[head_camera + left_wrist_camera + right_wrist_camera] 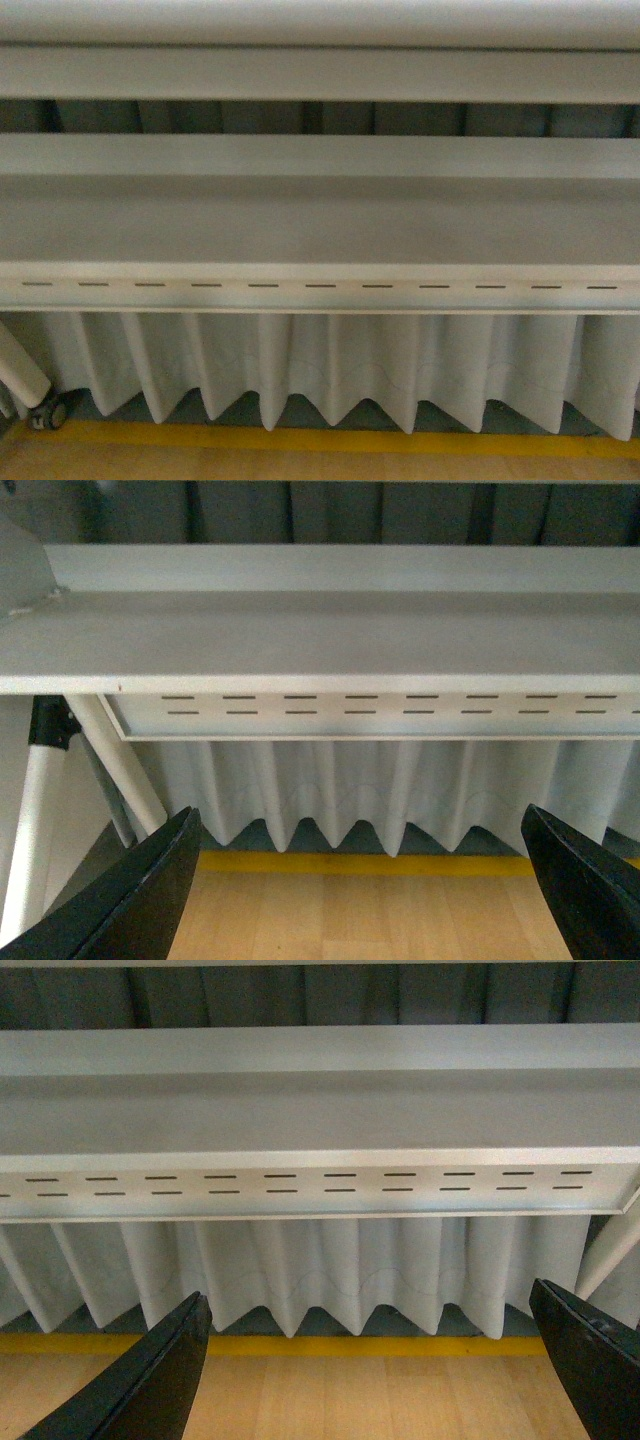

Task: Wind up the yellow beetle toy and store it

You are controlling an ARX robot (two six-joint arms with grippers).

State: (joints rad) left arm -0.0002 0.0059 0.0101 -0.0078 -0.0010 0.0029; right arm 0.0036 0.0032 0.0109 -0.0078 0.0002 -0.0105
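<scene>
Left gripper (360,880) jaws spread wide, right gripper (370,1365) likewise, both empty, facing the grey slotted metal shelf (320,235); pleated white curtain (330,370) hangs beneath it. Yellow beetle toy nowhere visible.

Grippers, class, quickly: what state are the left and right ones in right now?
Left gripper: open, jaws wide apart, holding nothing.
Right gripper: open, jaws wide apart, holding nothing.
</scene>
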